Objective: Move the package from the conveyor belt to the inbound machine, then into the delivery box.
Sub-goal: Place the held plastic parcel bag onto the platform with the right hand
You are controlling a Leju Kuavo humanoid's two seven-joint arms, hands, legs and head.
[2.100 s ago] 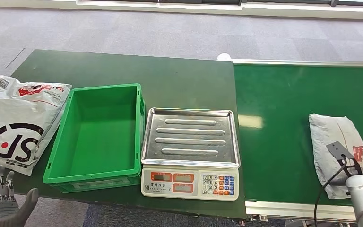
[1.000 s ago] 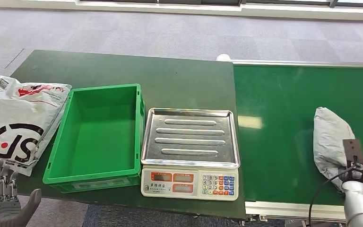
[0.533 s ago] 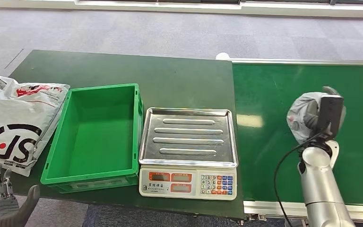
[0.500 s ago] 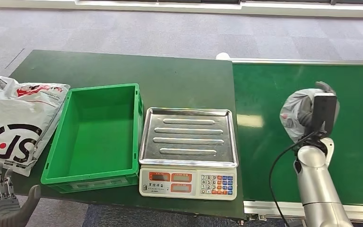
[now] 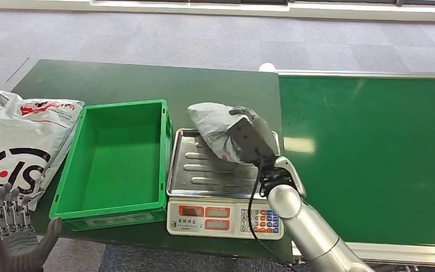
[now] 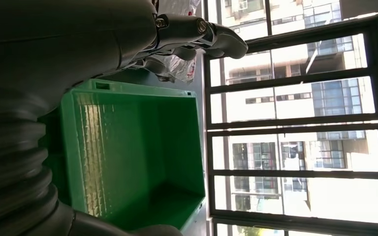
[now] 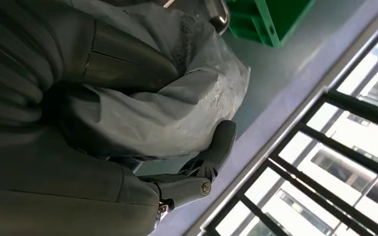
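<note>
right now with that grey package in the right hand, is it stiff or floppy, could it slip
Probably floppy: the grey package is a crumpled plastic bag that bulges around the right hand. Likely light, since it is held over the scale tray one-handed. Its glossy film may be somewhat slippery.

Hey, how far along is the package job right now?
Done: the grey package is off the conveyor belt. In hand: the right hand holds it over the scale's steel tray, not yet released. Left: setting it down, then moving it into the green box, which is empty.

Grey carpet floor (image 5: 147, 34); dark-framed windows (image 6: 300, 123), daylit buildings outside.
</note>
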